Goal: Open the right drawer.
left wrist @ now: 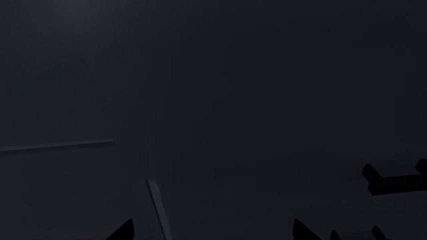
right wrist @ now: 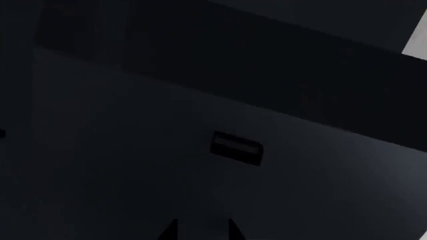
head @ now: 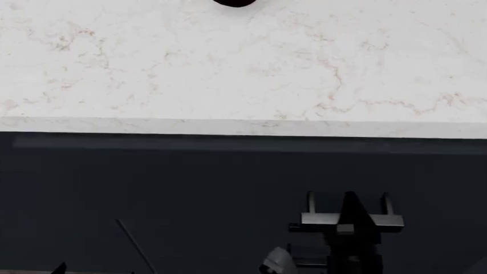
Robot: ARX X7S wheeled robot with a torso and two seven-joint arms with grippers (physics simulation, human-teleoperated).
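The right drawer (head: 243, 188) is a flat dark front under the white marble countertop (head: 243, 68), and it is already open a little. Its black bar handle (head: 316, 220) stands on two posts. In the head view my right gripper (head: 350, 205) overlaps the middle of the handle. In the right wrist view the handle (right wrist: 235, 148) lies ahead of the right gripper (right wrist: 201, 231), whose tips show a narrow gap with nothing between them. My left gripper (left wrist: 212, 232) is wide open and empty, facing the dark front, with the handle (left wrist: 393, 180) off to its side.
A thin pale seam (head: 133, 245) runs across the dark cabinet front to the left of the drawer. A black round object (head: 234, 2) sits at the far edge of the countertop. The counter's front edge (head: 243, 127) lies behind the drawer's front.
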